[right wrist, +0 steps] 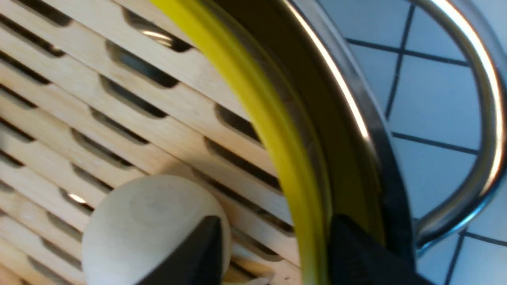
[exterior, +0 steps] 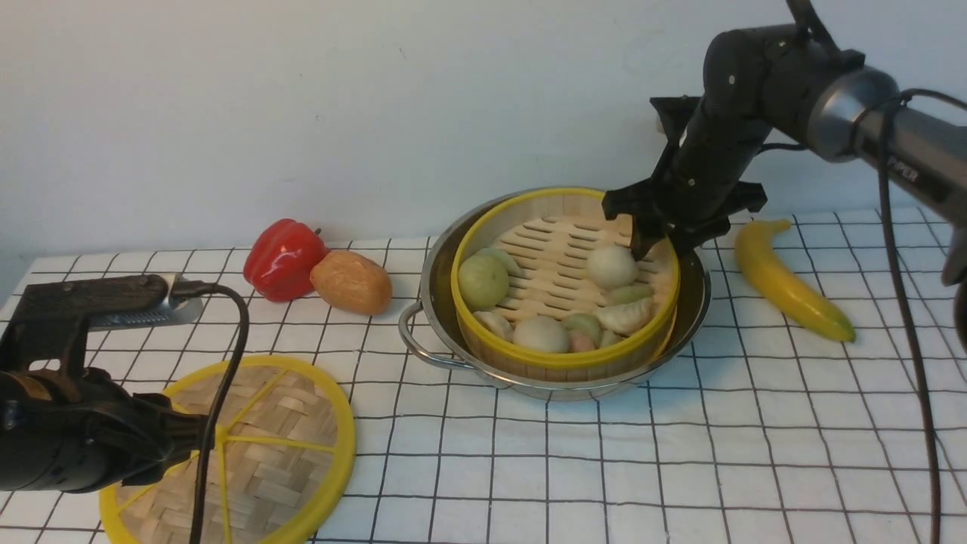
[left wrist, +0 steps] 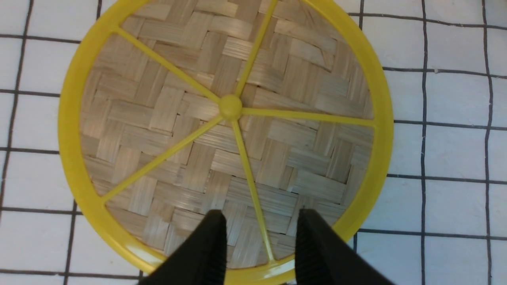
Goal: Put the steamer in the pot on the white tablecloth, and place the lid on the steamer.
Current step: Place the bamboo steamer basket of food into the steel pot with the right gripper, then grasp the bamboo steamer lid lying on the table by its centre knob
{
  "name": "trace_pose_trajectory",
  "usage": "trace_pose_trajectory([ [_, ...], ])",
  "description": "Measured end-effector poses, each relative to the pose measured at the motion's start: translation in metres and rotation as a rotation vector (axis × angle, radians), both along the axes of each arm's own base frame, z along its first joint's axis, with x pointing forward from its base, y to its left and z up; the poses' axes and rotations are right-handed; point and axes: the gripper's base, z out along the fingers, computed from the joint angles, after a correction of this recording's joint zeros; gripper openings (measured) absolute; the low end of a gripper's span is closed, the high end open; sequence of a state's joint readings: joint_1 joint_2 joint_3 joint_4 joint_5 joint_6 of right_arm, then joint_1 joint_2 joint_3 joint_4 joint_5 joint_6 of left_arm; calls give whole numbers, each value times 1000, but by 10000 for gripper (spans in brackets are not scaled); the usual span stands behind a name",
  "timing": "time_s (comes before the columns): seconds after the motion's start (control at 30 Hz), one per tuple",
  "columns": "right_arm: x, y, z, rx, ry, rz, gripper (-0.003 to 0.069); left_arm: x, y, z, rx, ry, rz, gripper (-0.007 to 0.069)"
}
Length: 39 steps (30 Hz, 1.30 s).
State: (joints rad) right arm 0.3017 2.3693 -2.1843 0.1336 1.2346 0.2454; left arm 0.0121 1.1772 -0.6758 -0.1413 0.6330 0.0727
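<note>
A red pepper [exterior: 283, 258] touches a brown bun [exterior: 351, 282]; a banana [exterior: 789, 278] lies well apart.

**A robot test bench dressed as a kitchen**

You worked at a staged tabletop in what looked like a robotics lab. A white tablecloth [exterior: 755, 453] with a black grid covered it, and a bare pale wall [exterior: 302, 91] stood behind. Kitchen props sat on the cloth: a steel pot [exterior: 432, 264] holding a bamboo steamer [exterior: 559, 363], a red pepper [exterior: 283, 257] and a banana [exterior: 786, 283]. The black left arm [exterior: 68, 446] and right arm [exterior: 725, 151] trailed cables.
</note>
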Motion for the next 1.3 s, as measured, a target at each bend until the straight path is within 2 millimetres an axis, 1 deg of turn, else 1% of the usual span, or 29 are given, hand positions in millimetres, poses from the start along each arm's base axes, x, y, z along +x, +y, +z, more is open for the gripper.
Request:
trace_pose_trajectory([
  [0.03,0,0,0,2,1,0,428,0,0,0,0,0,0,243],
  [0.1,-1,0,3,9,-5,-1,482,0,0,0,0,-5,1,243],
  [0.13,-1,0,3,9,-4,-1,486,0,0,0,0,-6,1,243],
  [0.2,-2,0,9,11,-16,3,516,1,0,1,1,-17,2,243],
  [0.37,-7,-3,37,9,-77,17,533,3,0,1,4,-32,1,243],
  [0.4,-7,-3,40,9,-83,17,533,3,0,1,4,-33,0,243],
  [0.53,-18,-7,81,23,-166,17,534,5,1,3,14,-66,-7,243],
  [0.67,-39,-13,136,45,-279,48,534,9,1,1,24,-82,-20,243],
  [0.7,-48,-16,154,53,-320,59,534,11,0,0,26,-81,-25,243],
  [0.77,-71,-23,196,72,-415,76,534,16,-1,-7,28,-62,-32,243],
  [0.8,-89,-28,224,86,-483,82,531,18,-1,-11,28,-45,-34,243],
  [0.87,-118,-37,261,100,-579,94,525,23,-1,-19,30,-28,-34,243],
  [0.9,-139,-44,284,109,-638,100,519,27,-1,-25,31,-19,-31,243],
  [0.93,-157,-50,300,115,-685,105,513,30,-1,-29,32,-14,-30,243],
  [0.97,-167,-53,308,118,-709,108,512,31,-1,-29,32,-15,-29,243],
  [1.0,-204,-64,334,126,-790,117,498,37,-1,-36,34,0,-28,243],
  [1.03,-215,-68,340,129,-811,118,495,39,-1,-37,34,2,-28,243],
  [1.07,-263,-83,364,139,-903,123,479,45,0,-42,34,13,-27,243],
  [1.13,-312,-99,378,140,-983,123,461,54,0,-45,35,19,-26,243],
  [1.17,-316,-100,377,138,-984,123,460,55,0,-45,35,18,-26,243],
  [1.27,-393,-127,384,126,-1103,106,430,66,0,-52,36,42,-27,243],
  [1.3,-409,-133,383,125,-1128,100,424,67,0,-54,36,48,-27,243],
])
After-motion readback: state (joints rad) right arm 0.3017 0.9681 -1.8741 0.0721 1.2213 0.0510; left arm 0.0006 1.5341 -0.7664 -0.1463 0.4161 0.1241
